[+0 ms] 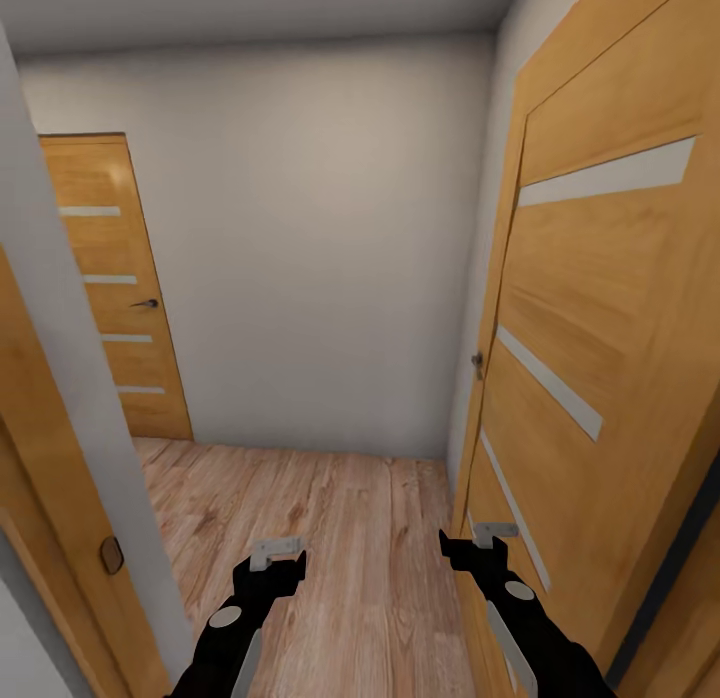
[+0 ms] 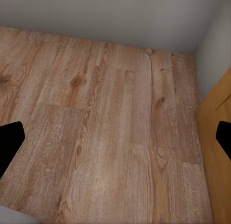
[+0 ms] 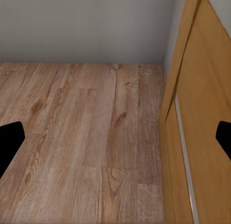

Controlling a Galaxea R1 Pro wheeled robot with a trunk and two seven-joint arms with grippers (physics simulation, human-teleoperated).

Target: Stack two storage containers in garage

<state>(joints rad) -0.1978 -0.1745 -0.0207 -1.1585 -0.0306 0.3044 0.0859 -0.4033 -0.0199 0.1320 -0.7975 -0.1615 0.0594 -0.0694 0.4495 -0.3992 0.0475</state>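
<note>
Two honey-coloured wooden doors with pale horizontal glass strips stand in this small hallway: one closed door point(image 1: 115, 288) set in the far left wall, with a small dark lever handle, and one large door point(image 1: 600, 358) swung open along the right side, reaching from near to far, its handle a small grey knob at the far edge. A third piece of the same orange wood point(image 1: 50, 498) runs along the near left, cut off by the picture's edge, so whether it is a door or a frame cannot be told. A plain white wall point(image 1: 320, 248) closes the far end, and light brown wood-plank flooring point(image 1: 330, 538) covers the ground between.

Both black robot arms reach forward and low from the near edge, roughly parallel and well apart. The left gripper point(image 1: 272, 558) hangs over bare planks; the right gripper point(image 1: 478, 540) sits just beside the bottom of the open right-hand door. In each wrist view the two black fingertips of that arm's own gripper show at opposite edges of the picture, spread wide with nothing between them but floor.

The rust-red storage containers are nowhere among these things; the planks under both grippers are bare wood. The arms' upper parts are cut off at the near edge of the head view.
</note>
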